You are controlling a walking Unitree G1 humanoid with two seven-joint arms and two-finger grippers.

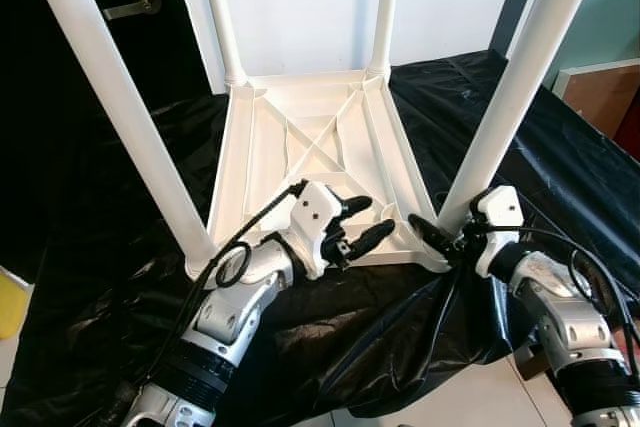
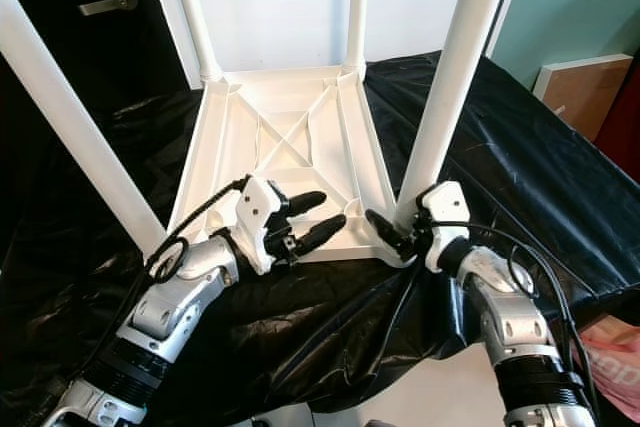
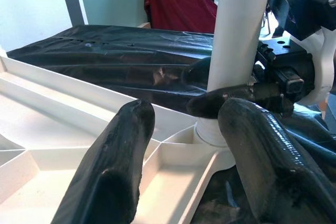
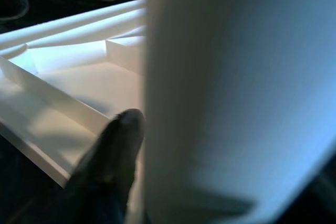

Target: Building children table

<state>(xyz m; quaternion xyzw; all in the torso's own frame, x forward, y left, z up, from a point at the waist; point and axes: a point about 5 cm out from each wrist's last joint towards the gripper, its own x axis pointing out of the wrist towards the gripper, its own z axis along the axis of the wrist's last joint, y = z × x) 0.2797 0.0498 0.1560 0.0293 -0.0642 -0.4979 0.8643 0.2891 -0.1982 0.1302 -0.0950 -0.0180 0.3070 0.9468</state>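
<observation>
- Nearest me, my right gripper point(image 1: 447, 237) is clamped around the foot of the near right leg point(image 1: 520, 82), just where it meets the corner socket of the upturned table point(image 1: 310, 147); in the right wrist view one black finger point(image 4: 113, 150) lies against the leg's side.
- My left gripper point(image 1: 358, 225) hovers over the near edge of the table's underside, fingers spread and holding nothing — they point across toward that same leg.
- The leg's long axis runs up and away from its corner, so any seating or twisting has to go along it; the right arm is plainly the closer one, already on it.
- The near left leg point(image 1: 110, 97) stands in its own corner, untouched.
- Farther off, the two far legs point(image 1: 222, 12) rise from the far corners — the table rests on a black sheet point(image 1: 110, 277).
</observation>
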